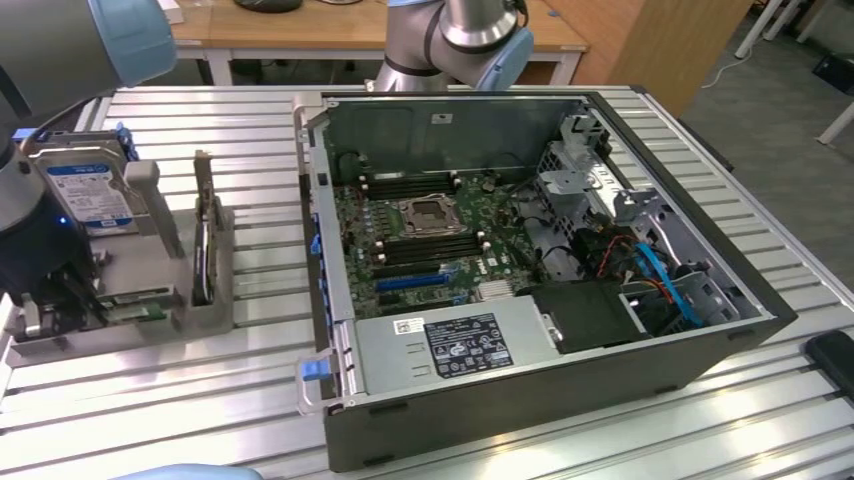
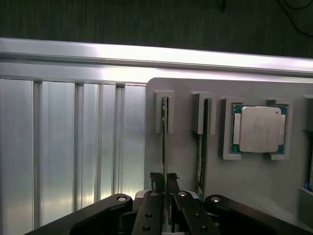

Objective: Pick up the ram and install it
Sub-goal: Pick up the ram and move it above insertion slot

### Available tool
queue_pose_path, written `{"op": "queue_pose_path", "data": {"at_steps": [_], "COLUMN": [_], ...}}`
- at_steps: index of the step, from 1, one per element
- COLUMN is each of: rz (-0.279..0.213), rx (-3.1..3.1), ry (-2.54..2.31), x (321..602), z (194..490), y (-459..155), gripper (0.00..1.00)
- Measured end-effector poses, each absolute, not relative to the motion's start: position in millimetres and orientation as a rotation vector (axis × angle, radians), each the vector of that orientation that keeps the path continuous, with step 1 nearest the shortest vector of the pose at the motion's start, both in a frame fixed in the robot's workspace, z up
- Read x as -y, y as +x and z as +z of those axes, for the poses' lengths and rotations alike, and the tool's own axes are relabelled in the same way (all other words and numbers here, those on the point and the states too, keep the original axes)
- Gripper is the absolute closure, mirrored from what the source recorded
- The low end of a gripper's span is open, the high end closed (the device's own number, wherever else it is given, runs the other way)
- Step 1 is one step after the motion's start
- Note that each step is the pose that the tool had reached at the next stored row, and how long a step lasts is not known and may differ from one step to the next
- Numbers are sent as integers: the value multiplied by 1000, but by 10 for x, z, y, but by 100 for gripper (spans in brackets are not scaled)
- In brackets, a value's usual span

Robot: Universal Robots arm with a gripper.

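My pincer (image 2: 165, 183) is closed on the ram (image 2: 165, 137), one finger on each face of the thin green stick, near the middle of its length. The ram stands on edge in its slot in the grey tray (image 2: 182, 147), so it is not out yet.

To do this grip well, I judge I should keep the fingers square to the stick and the hold firm but not crushing. The board is thin and would bend under a skewed squeeze. Any pull should run straight out along the slot walls, because a second stick (image 2: 202, 147) stands in the slot just beside it and the CPU (image 2: 258, 128) lies in the pocket beyond that.

In the exterior view my arm (image 1: 34, 70) comes down at that view's left. The wrist points down, with the pincer (image 1: 60, 300) low over the tray, in front of the hard drive (image 1: 87, 190). The open case (image 1: 400, 420) lies well apart, toward that view's right.
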State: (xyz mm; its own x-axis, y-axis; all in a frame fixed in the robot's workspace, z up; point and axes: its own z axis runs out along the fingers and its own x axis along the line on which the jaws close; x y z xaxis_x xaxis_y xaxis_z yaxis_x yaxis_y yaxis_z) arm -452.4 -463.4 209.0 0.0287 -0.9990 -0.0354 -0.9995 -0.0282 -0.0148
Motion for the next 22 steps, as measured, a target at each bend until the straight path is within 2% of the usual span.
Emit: {"op": "queue_pose_path", "data": {"at_steps": [22], "rz": [23], "rx": [-2165], "ry": [-2227], "x": [4634], "z": [2245], "y": [-4524], "gripper": [86]}}
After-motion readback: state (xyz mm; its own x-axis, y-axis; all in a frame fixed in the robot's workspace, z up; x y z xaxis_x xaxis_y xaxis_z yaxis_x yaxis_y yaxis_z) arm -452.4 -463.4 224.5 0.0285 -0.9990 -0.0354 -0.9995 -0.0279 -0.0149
